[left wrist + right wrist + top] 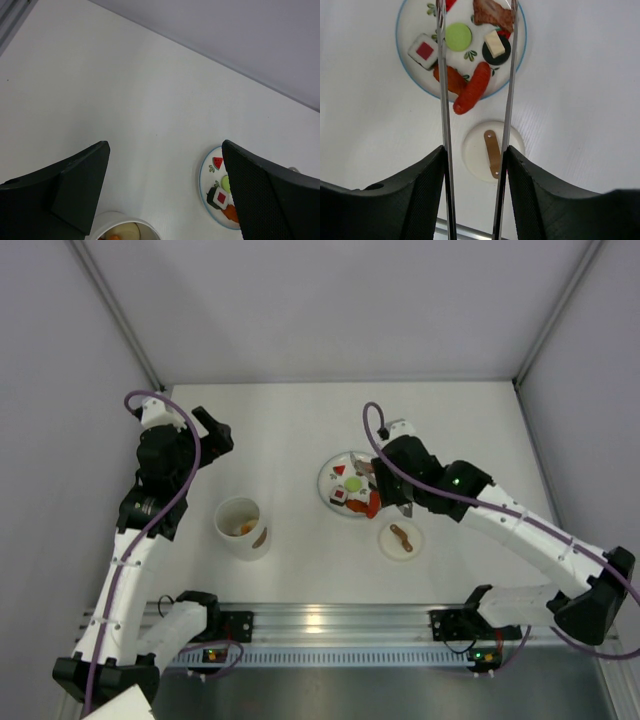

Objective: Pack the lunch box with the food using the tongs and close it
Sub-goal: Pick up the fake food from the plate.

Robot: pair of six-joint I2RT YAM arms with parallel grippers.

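The white lunch box (240, 527) stands open at the left with orange and pale food (246, 528) inside; its rim (122, 224) shows at the bottom of the left wrist view. More food lies on the plate (415, 25): a red sausage (472, 92), a sushi roll (423, 50), a green disc (458, 36) and a brown piece (492, 12). My right gripper (476, 148) holds the tongs (442, 75). Their two arms stand apart and reach over the plate, with the tips cut off at the top edge. My left gripper (165, 145) hangs open and empty behind the lunch box.
A round white lid (480, 155) with a brown strap (493, 152) lies flat on the table just in front of the plate, under the tongs. The aluminium rail (320, 620) with both arm bases runs along the near edge. Grey walls close in the back and sides.
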